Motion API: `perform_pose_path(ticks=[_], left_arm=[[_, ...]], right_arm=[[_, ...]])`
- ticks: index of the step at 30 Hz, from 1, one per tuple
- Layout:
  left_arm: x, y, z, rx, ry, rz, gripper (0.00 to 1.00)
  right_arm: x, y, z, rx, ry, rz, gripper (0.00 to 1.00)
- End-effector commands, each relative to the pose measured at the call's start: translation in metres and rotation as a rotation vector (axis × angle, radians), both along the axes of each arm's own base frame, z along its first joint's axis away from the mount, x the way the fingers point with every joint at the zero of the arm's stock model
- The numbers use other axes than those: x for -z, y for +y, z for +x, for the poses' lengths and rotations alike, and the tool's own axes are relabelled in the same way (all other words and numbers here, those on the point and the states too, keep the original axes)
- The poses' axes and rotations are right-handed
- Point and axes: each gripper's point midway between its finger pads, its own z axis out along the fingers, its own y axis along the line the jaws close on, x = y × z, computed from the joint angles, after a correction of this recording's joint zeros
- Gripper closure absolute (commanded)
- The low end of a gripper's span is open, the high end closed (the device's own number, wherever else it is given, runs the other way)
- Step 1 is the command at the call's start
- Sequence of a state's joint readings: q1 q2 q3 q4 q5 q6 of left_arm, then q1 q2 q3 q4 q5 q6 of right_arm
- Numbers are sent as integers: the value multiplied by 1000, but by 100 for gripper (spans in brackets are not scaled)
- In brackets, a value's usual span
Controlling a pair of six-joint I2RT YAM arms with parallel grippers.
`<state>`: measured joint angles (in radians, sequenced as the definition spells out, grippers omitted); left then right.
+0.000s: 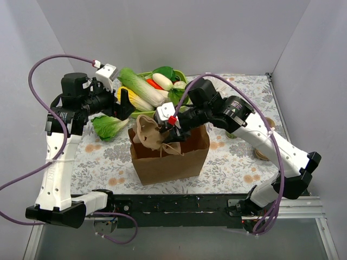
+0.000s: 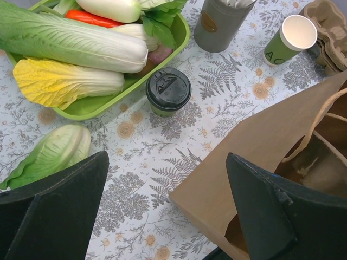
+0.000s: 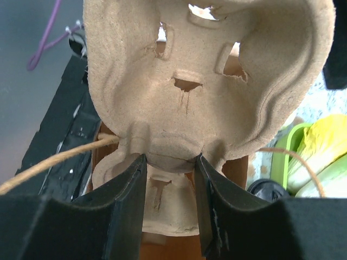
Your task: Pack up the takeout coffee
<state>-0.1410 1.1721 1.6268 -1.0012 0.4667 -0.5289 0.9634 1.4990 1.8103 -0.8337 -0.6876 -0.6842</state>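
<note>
The takeout coffee (image 2: 168, 89), a dark-green cup with a black lid, stands on the floral cloth beside the green tray. It is hidden in the top view; an edge of its lid (image 3: 265, 189) shows in the right wrist view. My left gripper (image 2: 168, 216) is open and empty above the cloth, to the left of the cup and the brown paper bag (image 2: 271, 135). In the top view it (image 1: 126, 105) sits left of the bag (image 1: 171, 160). My right gripper (image 3: 169, 162) is shut on a moulded cardboard cup carrier (image 3: 206, 81) and holds it over the bag's open top (image 1: 146, 130).
A green tray (image 2: 92, 105) of vegetables stands at the back. A loose leafy cabbage (image 2: 51, 154) lies on the cloth to the left. A grey straw holder (image 2: 219, 21) and a lidless green cup (image 2: 290, 39) stand behind the bag. Walls close in both sides.
</note>
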Motion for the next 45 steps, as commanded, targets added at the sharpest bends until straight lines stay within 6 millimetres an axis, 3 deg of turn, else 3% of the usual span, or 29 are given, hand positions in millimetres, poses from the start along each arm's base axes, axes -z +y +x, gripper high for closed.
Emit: perform_pose_path(ticks=[1, 16, 21, 29, 33, 39, 45], left_arm=[[-4, 1, -7, 6, -30, -7, 9], [4, -10, -13, 71, -17, -42, 9], [-4, -13, -13, 87, -60, -55, 9], [-24, -15, -15, 85, -123, -87, 8], [-22, -16, -21, 96, -122, -93, 8], [-16, -11, -22, 83, -102, -62, 8], [-16, 2, -18, 31, -116, 4, 8]], right_arm=[[16, -17, 1, -3, -51, -101, 99], [54, -39, 16, 21, -143, -342, 99], [62, -38, 4, -15, -184, -433, 99], [87, -47, 6, -1, -256, -549, 99], [89, -52, 12, 49, -284, -586, 99], [80, -57, 6, 96, -245, -556, 99], [110, -63, 0, 55, -222, -655, 99]])
